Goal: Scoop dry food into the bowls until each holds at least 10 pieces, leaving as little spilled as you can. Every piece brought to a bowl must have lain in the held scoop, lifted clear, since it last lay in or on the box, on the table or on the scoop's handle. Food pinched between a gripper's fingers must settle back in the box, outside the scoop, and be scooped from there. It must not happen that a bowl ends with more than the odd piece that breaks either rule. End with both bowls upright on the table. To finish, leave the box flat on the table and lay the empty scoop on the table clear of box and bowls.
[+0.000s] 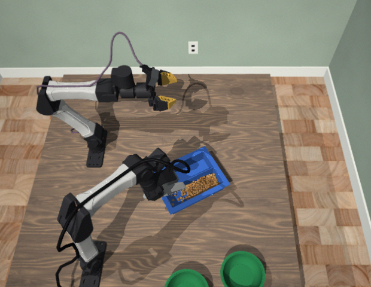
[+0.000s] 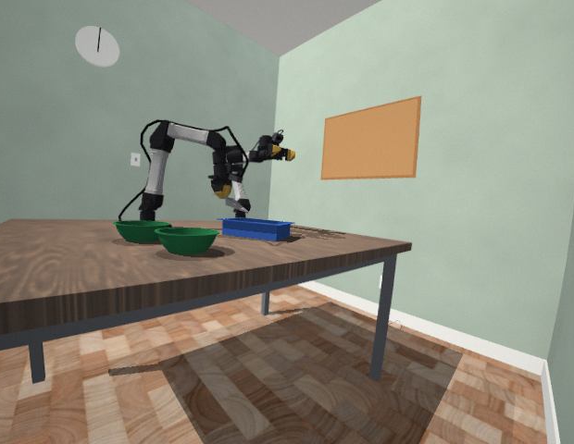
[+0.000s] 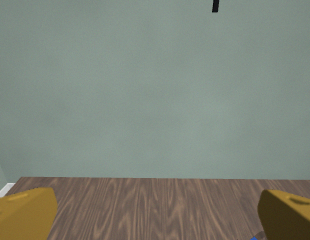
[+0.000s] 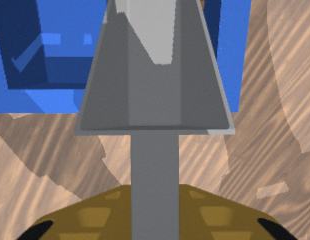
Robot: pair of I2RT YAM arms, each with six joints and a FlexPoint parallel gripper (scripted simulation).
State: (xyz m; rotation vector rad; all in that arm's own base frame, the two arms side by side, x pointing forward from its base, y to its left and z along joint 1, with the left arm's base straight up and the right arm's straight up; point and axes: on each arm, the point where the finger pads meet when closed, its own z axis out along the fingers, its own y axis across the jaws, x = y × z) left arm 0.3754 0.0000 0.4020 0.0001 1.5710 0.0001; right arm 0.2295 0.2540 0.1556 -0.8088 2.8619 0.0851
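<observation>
The blue box (image 1: 191,202) (image 2: 255,230) (image 4: 25,102) lies flat mid-table. Brown food pieces (image 1: 200,184) fill its near compartment, thinner toward the left end; the far compartment looks empty. My right gripper (image 2: 222,191) (image 4: 155,193) is shut on the handle of the grey scoop (image 1: 174,188) (image 2: 236,203) (image 4: 155,95). The scoop is held above the box's left end, and the visible part of its pan is empty. The green bowls (image 1: 243,273) (image 1: 186,279) (image 2: 186,240) (image 2: 141,231) stand upright; no food shows in them. My left gripper (image 1: 175,89) (image 2: 283,153) (image 3: 157,197) is open and empty.
The left arm reaches out over the far side of the table (image 1: 247,123), away from the box. The bowls stand near each other at the bottom edge of the top view, one partly cut off. The right arm hides part of the box's left end.
</observation>
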